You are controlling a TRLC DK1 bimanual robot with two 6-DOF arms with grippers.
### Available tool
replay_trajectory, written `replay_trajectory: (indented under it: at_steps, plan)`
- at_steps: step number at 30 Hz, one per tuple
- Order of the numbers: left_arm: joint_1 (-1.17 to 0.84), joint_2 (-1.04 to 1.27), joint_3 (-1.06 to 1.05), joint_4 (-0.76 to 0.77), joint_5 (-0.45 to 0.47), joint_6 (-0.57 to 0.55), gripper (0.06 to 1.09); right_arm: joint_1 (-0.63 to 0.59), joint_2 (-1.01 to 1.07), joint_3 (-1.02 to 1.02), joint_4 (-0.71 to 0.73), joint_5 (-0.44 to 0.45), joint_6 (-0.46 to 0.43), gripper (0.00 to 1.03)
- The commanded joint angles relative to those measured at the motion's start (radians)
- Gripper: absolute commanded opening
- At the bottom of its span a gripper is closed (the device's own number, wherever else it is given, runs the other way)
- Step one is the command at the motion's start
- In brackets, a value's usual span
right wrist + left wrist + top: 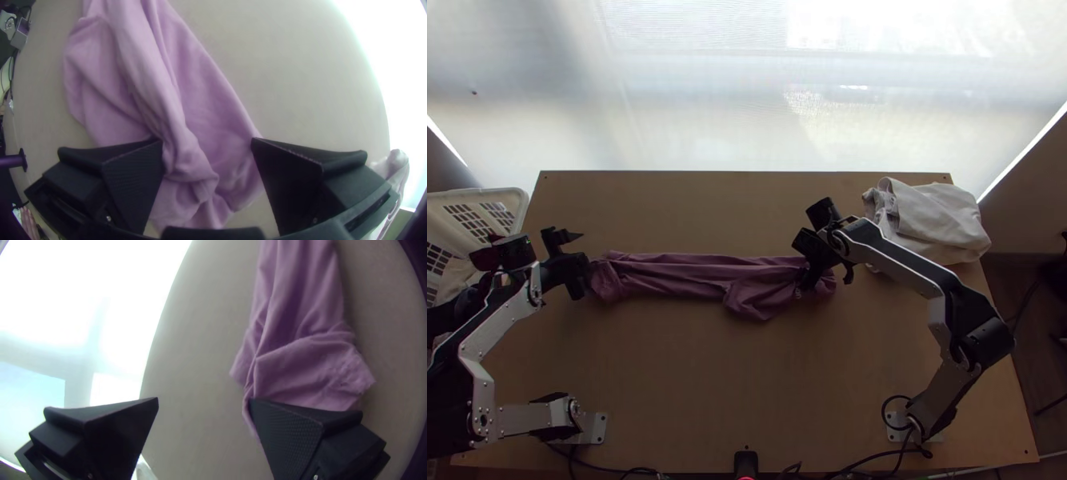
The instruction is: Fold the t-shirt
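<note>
The purple t-shirt (691, 276) lies bunched in a long narrow strip across the table, with a wider part toward its right end. At its left end my left gripper (576, 262) stands open; in the left wrist view, one finger of the left gripper (202, 402) overlaps the edge of the shirt (307, 329). Over the strip's right end is my right gripper (825, 280). Seen from the right wrist, the right gripper (207, 142) is open, with folds of the shirt (133, 75) between and below its fingers.
A folded whitish cloth (939, 220) lies at the table's back right corner. A white basket (515, 200) with cloth in it stands off the left edge. Cables (859, 462) run along the near edge of the table (747, 384).
</note>
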Motion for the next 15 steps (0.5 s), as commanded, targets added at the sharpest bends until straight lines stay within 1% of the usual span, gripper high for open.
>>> replay_trajectory:
  at_steps: [1, 5, 9, 10, 12, 15]
  plan:
    - [0.098, -0.127, 0.025, -0.121, 0.095, 0.030, 1.04, -0.029, -0.045, -0.038, 0.000, 0.002, 0.003, 0.82]
    - [0.115, -0.151, 0.043, -0.118, 0.117, 0.027, 1.04, -0.029, -0.079, -0.038, 0.000, 0.007, 0.006, 0.82]
    - [0.216, -0.067, 0.106, -0.065, 0.143, 0.056, 1.04, -0.055, -0.136, -0.038, -0.019, 0.025, 0.009, 0.84]
    - [0.241, -0.044, 0.135, -0.071, 0.145, 0.052, 1.04, -0.061, -0.151, -0.040, -0.026, 0.027, 0.008, 0.84]
    - [0.268, -0.033, 0.195, -0.134, 0.145, -0.005, 1.04, -0.067, -0.179, -0.043, -0.046, 0.044, 0.011, 0.85]
    - [0.271, -0.081, 0.243, -0.247, 0.145, -0.138, 1.04, -0.064, -0.225, -0.035, -0.071, 0.067, 0.037, 0.86]
